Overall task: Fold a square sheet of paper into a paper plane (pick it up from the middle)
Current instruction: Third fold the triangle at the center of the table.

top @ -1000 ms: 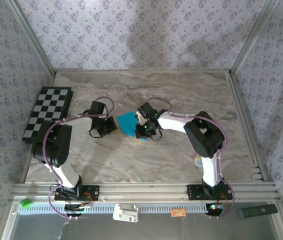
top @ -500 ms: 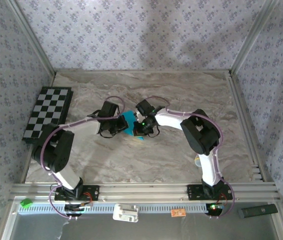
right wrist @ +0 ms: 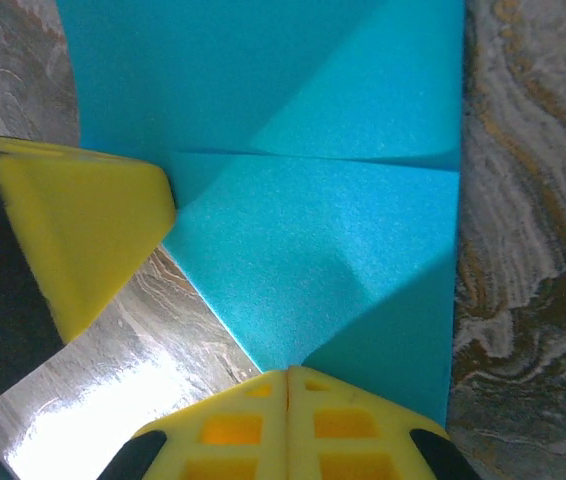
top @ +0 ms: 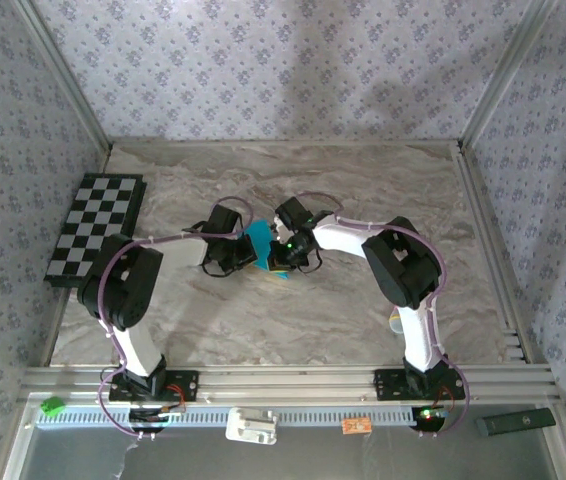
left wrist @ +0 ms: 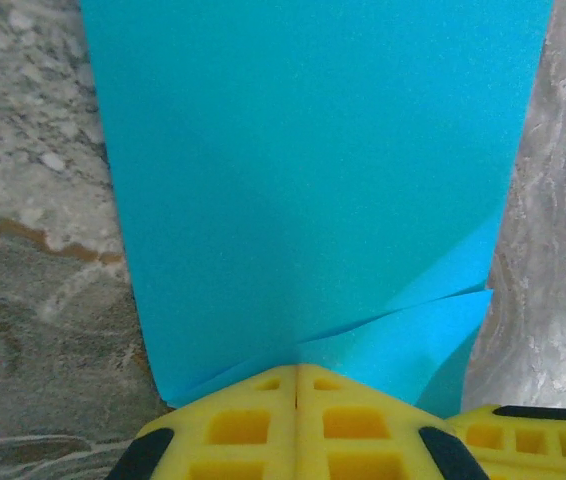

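Left pincer first: its yellow pads are pressed tight together, and the near edge of the square sheet of paper runs right under the seam, so I read that as a press on the paper. From there the teal band stretches straight ahead, away from the fingers, with one slanted flap lying across it just above the tips.

Over to the right pincer, and it's a different story: pads clamped, with a corner of the sheet caught between them. A horizontal crease crosses the paper further out, and the left arm's yellow finger presses the sheet's edge from the side.

From above, the paper sits mid-tabletop, squeezed between left pincer and right pincer, which stand close together and face each other. Neither arm is nearer, since both are touching it. I'd say the next fold depends on that shared line between the two pincers, because moving out of step could tear or skew the crease.
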You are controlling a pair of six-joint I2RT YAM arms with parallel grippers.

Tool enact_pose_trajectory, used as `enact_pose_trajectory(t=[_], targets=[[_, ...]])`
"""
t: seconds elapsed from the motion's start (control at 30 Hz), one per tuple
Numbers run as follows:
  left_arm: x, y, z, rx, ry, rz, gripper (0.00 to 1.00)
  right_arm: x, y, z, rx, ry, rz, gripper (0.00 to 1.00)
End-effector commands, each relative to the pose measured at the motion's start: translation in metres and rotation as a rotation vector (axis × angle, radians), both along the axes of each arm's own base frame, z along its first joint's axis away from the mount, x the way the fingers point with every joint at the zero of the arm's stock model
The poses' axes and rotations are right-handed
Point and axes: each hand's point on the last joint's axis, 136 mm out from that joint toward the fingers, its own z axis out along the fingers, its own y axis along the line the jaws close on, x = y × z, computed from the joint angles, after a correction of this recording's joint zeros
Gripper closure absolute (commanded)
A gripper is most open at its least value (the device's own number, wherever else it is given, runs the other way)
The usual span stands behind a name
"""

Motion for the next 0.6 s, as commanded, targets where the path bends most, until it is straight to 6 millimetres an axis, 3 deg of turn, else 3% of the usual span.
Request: enact_pose_trajectory(t=[0.0, 0.37, 0.57], targets=[[-0.004, 0.009, -0.012, 0.066, 0.035, 0.01, 0.99, -0.007, -0.008, -0.012, -0.033, 0.035, 0.02, 0.94], [-0.01, 0.02, -0.024, 0.137, 0.059, -0.005, 0.99, -0.009, -0.004, 0.005, 0.002, -0.017, 0.126, 0.92], [-0.011, 0.025, -0.027, 0.166, 0.068, -0.007, 1.0, -0.014, -0.012, -0.007, -0.048, -0.006, 0.134, 0.92]])
